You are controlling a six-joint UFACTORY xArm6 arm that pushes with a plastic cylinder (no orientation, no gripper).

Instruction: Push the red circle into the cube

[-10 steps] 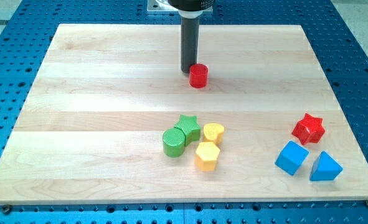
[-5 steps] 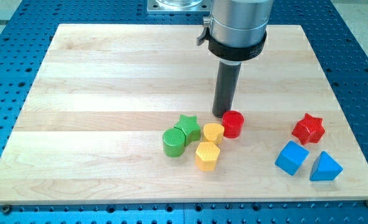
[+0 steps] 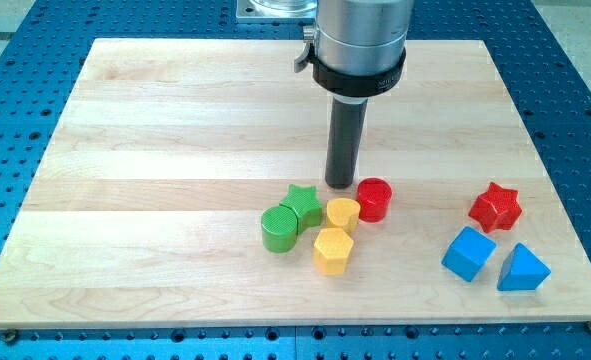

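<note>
The red circle, a short red cylinder, stands near the board's middle, touching or almost touching the yellow heart on its left. The blue cube lies at the lower right, well apart from the red circle. My tip is down on the board just to the upper left of the red circle, a small gap from it. The rod rises from there to the grey arm at the view's top.
A green star, a green cylinder and a yellow hexagon cluster with the yellow heart left of the red circle. A red star and a blue triangle lie beside the blue cube. The wooden board has a blue perforated table around it.
The red circle was pushed from the upper middle down and to the right, ending beside the yellow heart. My tip then shifted slightly left, off the red circle.
</note>
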